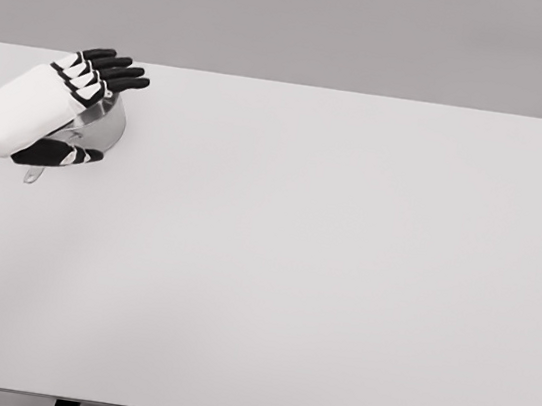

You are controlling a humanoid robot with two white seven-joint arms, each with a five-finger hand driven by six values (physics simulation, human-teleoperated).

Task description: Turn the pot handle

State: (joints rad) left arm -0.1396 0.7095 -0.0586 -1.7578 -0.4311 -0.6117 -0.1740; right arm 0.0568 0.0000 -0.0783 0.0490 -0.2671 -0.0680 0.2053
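Left robot hand (81,101): in view at the far left of the bench (342,274), arm entering from the left edge. Four fingers (118,70) extended and lying close together, pointing right and slightly away from the robot; thumb (56,155) held apart below them. The hand is spread and does not appear to clasp anything; whether palm or thumb touches the metal cannot be told.

Right robot hand: not in view.

Pot (103,129): a small shiny metal vessel at the far left of the bench, toward the back edge. It sits directly under the left robot hand, between fingers and thumb, and is largely hidden by it. Only part of the rim and the right side wall show.

Pot handle (32,172): a small grey tab shows just below the thumb, at the near-left side of the pot. It is probably the handle's end; too small to confirm. If so, the handle's long axis runs from the pot toward the robot and somewhat left.

Key relation: the handle lies on the near side of the hand, close by the thumb rather than the fingers. The left hand is the only one within reach.

Assessment: the hand is over the pot body, not yet on the handle. Turning the handle would likely require a push against its side.
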